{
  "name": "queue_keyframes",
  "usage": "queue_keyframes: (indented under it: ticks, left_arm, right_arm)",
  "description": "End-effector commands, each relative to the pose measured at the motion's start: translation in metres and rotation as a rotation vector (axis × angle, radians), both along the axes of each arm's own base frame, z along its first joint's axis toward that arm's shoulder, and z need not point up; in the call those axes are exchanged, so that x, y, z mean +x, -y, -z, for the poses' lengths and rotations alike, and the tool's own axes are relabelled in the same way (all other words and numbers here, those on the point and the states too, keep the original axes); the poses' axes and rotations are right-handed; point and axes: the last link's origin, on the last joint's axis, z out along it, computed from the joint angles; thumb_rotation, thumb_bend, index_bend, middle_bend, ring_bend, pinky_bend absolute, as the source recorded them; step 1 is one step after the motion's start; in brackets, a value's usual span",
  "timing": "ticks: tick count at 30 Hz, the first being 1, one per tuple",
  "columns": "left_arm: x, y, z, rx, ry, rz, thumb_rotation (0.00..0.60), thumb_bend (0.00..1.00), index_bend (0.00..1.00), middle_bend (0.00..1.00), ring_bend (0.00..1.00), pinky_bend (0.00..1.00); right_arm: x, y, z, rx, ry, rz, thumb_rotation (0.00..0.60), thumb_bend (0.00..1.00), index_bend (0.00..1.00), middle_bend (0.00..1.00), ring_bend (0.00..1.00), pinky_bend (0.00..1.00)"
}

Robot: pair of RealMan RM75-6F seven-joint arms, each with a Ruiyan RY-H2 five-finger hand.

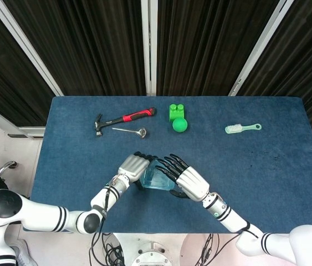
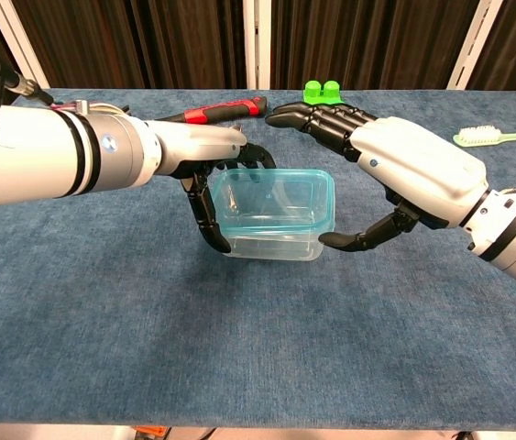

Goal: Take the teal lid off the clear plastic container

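The clear plastic container [image 2: 271, 240] with its teal lid [image 2: 276, 200] sits on the blue table, near the front centre; in the head view the container [image 1: 157, 178] shows between both hands. My left hand [image 2: 193, 151] grips the container's left end, with the thumb at its front and the fingers behind. My right hand [image 2: 409, 170] hovers at the right end with fingers spread above the far rim. Its thumb tip lies close to the front right corner, and I cannot tell if it touches. From above, the left hand [image 1: 133, 165] and right hand [image 1: 189, 181] flank the box.
A red-handled hammer [image 1: 125, 118] and a metal spoon [image 1: 131, 131] lie at the back left. A green block [image 1: 175, 110] and a green ball [image 1: 180, 125] stand behind the container. A pale green brush [image 1: 243, 128] lies at the back right.
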Motion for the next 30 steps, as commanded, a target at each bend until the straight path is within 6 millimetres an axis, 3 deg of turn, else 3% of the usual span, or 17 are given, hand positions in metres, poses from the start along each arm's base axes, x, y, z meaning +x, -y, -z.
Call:
queue_keyframes:
  ticks: [1,4,9,17,21,28,30]
  left_arm:
    - [0.000,0.000,0.000,0.000,-0.001,0.001,0.600,0.00,0.25,0.25,0.18,0.13]
    - [0.001,0.000,0.000,-0.002,0.002,-0.001,0.600,0.00,0.25,0.25,0.18,0.13]
    - [0.003,0.002,-0.003,-0.015,0.027,-0.006,0.600,0.00,0.22,0.23,0.17,0.13]
    - [0.004,0.003,-0.008,-0.030,0.050,-0.007,0.600,0.00,0.12,0.18,0.14,0.12]
    - [0.004,0.003,-0.009,-0.046,0.064,-0.021,0.600,0.00,0.07,0.12,0.05,0.09]
    - [0.001,0.003,-0.014,-0.037,0.087,-0.035,0.600,0.00,0.01,0.01,0.00,0.02]
    - [0.000,0.004,-0.015,-0.034,0.090,-0.037,0.600,0.00,0.00,0.00,0.00,0.01]
  right_arm:
    - [0.000,0.000,-0.001,-0.004,0.001,-0.001,0.600,0.13,0.00,0.00,0.00,0.00]
    - [0.000,0.000,-0.001,-0.015,0.006,-0.002,0.600,0.15,0.00,0.00,0.00,0.00]
    - [-0.003,0.000,0.004,-0.031,-0.007,-0.010,0.600,0.27,0.00,0.01,0.00,0.00]
    - [-0.003,0.003,0.005,-0.051,0.035,-0.024,0.600,0.34,0.21,0.07,0.00,0.00]
    - [-0.003,0.002,0.010,-0.048,0.032,-0.029,0.600,0.34,0.27,0.07,0.00,0.00]
    - [-0.003,0.004,0.013,-0.069,0.061,-0.028,0.600,0.35,0.61,0.11,0.00,0.00]
    - [-0.002,0.004,0.013,-0.077,0.077,-0.030,0.600,0.36,0.66,0.13,0.00,0.00]
